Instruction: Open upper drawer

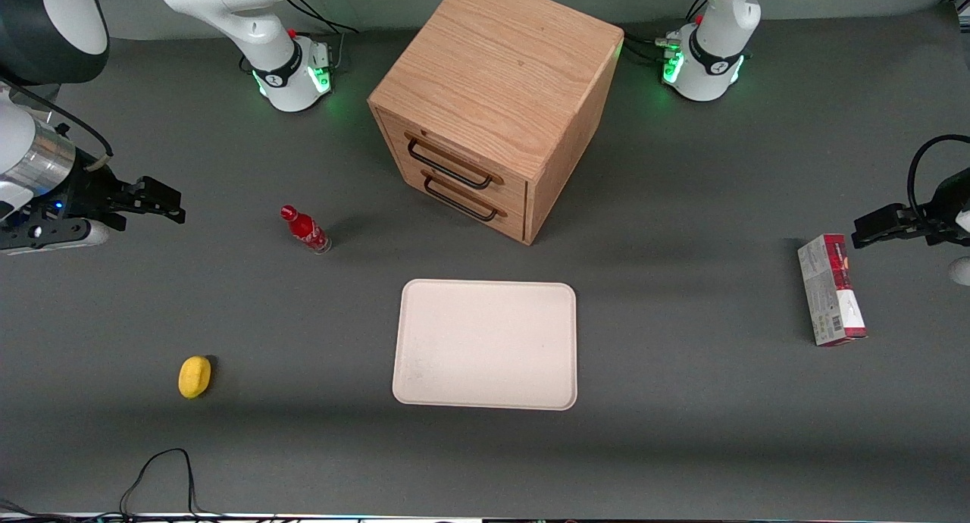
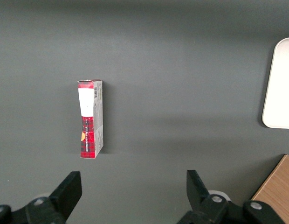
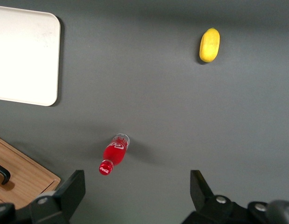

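The light oak cabinet (image 1: 500, 76) stands in the middle of the table, its two drawer fronts turned toward the working arm's end and the front camera. The upper drawer (image 1: 464, 150) sits flush in the cabinet, its black bar handle (image 1: 447, 167) just above the bottom drawer's handle (image 1: 461, 202). My gripper (image 1: 173, 203) hovers open and empty toward the working arm's end of the table, well apart from the cabinet. In the right wrist view the gripper (image 3: 136, 182) looks down at the table, with a corner of the cabinet (image 3: 28, 173) showing.
A red cola bottle (image 1: 305, 230) (image 3: 114, 154) stands between the gripper and the cabinet. A white tray (image 1: 485, 345) (image 3: 23, 56) lies nearer the front camera than the cabinet. A yellow lemon (image 1: 195, 376) (image 3: 209, 44) lies near the front edge. A red-and-white carton (image 1: 831, 289) (image 2: 91, 119) lies toward the parked arm's end.
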